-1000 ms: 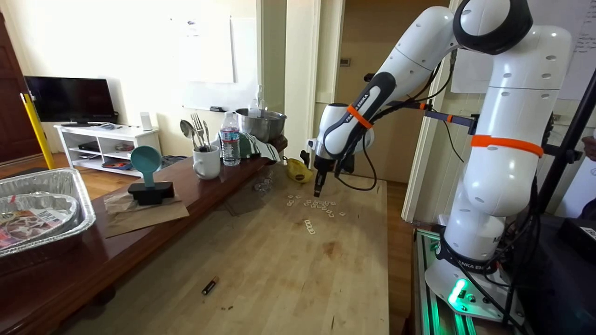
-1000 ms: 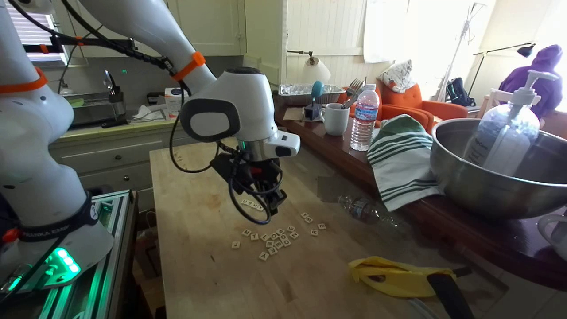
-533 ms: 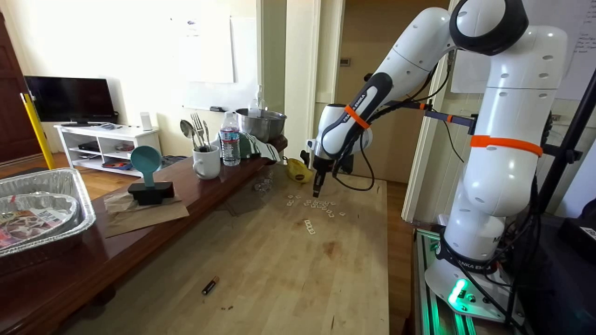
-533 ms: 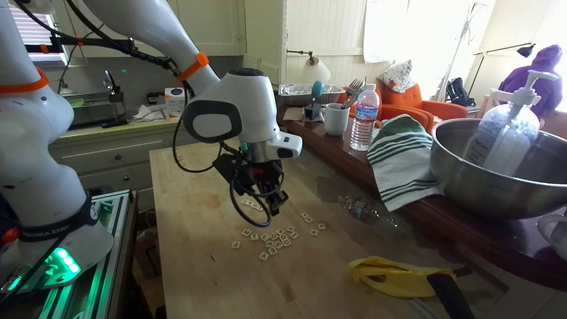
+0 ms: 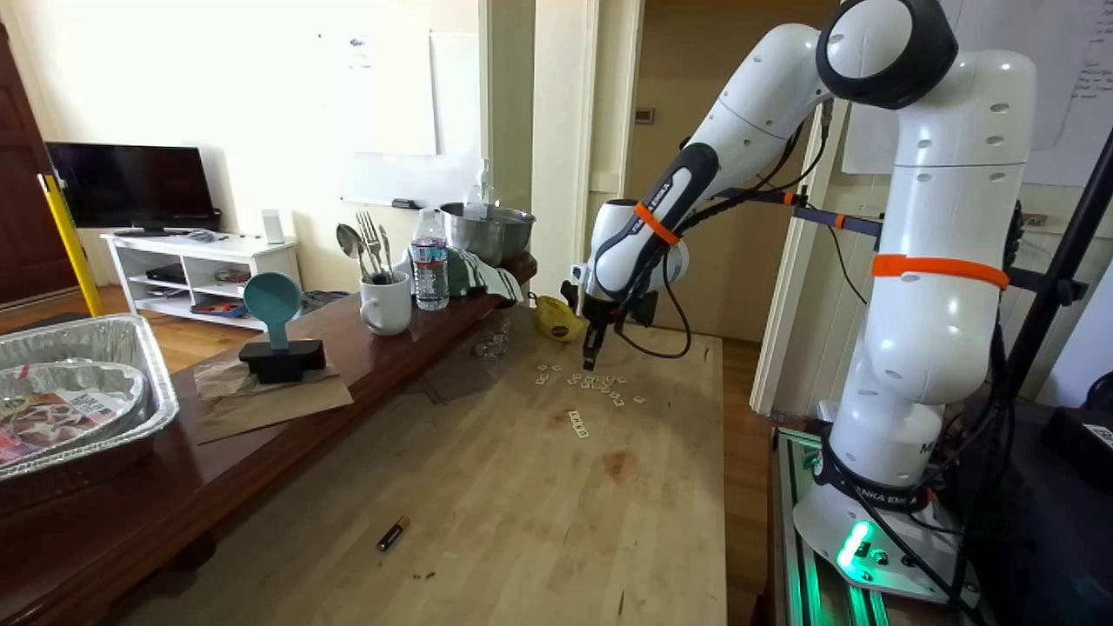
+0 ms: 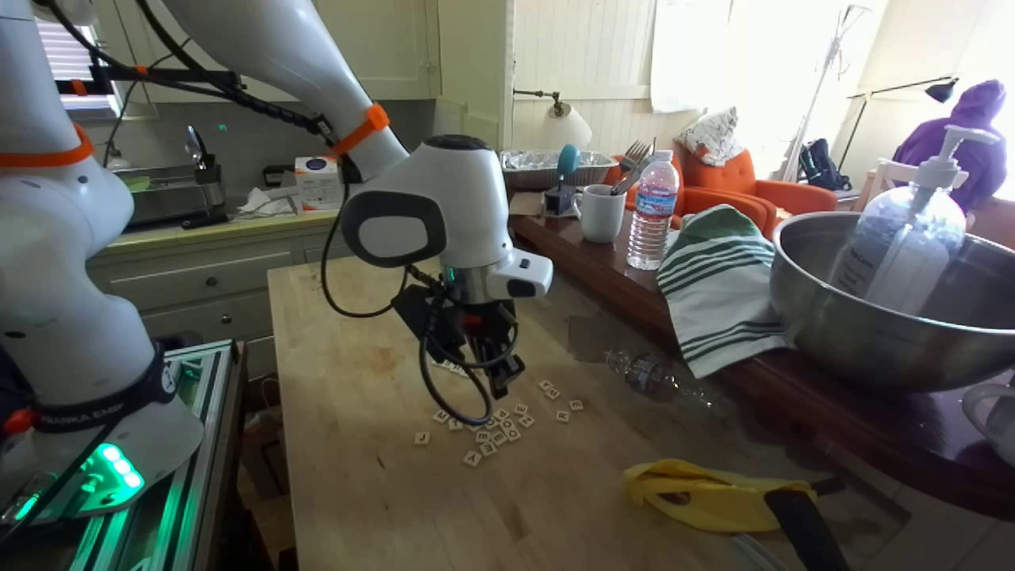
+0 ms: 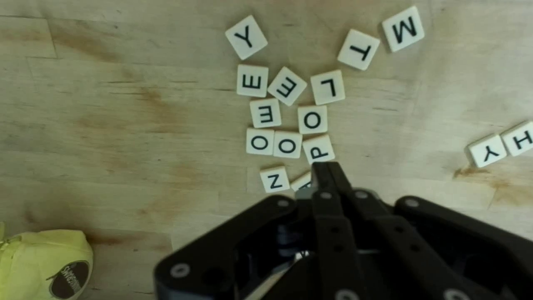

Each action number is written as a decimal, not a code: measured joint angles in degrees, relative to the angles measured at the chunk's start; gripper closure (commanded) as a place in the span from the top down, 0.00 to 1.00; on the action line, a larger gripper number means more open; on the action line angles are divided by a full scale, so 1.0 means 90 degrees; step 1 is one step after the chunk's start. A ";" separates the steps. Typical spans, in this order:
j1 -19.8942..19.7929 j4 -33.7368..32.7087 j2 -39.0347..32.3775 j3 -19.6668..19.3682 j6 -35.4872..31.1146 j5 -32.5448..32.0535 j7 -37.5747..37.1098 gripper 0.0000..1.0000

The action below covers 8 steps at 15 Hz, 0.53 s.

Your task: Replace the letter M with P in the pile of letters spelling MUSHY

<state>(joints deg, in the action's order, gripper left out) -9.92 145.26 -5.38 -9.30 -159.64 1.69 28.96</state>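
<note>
The black two-finger gripper [image 7: 327, 166] hung with its tips pointing down at the loose pile of small, flat, cream-coloured letter tiles [image 7: 287, 144], and its two fingers [image 7: 320, 179] were together, side against side. The pile was on the light-brown wooden table [image 6: 381, 507], below the white, orange-banded robot arm [image 6: 469, 206]. In the wrist view, the square cream tile with the black letter P [image 7: 318, 148] lay just beyond the fingertips, at the near side of the pile; whether they touched it, I could not tell. The square cream tile with the black letter M [image 7: 403, 29] lay at the far right of the pile, just beside the cream tile with the letter T [image 7: 359, 49]. In an exterior view, the short straight row of cream letter tiles [image 5: 578, 424] was nearer than the pile and apart from it; in the wrist view, its Y tile [image 7: 487, 151] and H tile [image 7: 517, 138] were side by side at the right edge. The yellow bag with a dark oval label [image 7: 33, 258] lay at the near left of the same view, well apart from the tiles. In an exterior view, a clear plastic bottle [image 6: 658, 377] lay on its side to the right of the pile. In an exterior view, a small black and copper-coloured battery [image 5: 392, 533] was on the near part of the table.
</note>
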 measured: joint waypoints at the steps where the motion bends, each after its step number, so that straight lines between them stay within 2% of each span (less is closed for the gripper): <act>1: -0.0019 -0.0077 -0.0107 0.0019 -0.0018 0.0015 0.0001 0.00; 8: -0.0207 -0.0471 -0.0836 0.0282 -0.0130 0.0054 0.0007 0.00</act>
<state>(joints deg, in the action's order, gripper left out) -11.79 141.02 -12.90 -6.77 -160.81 2.17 29.02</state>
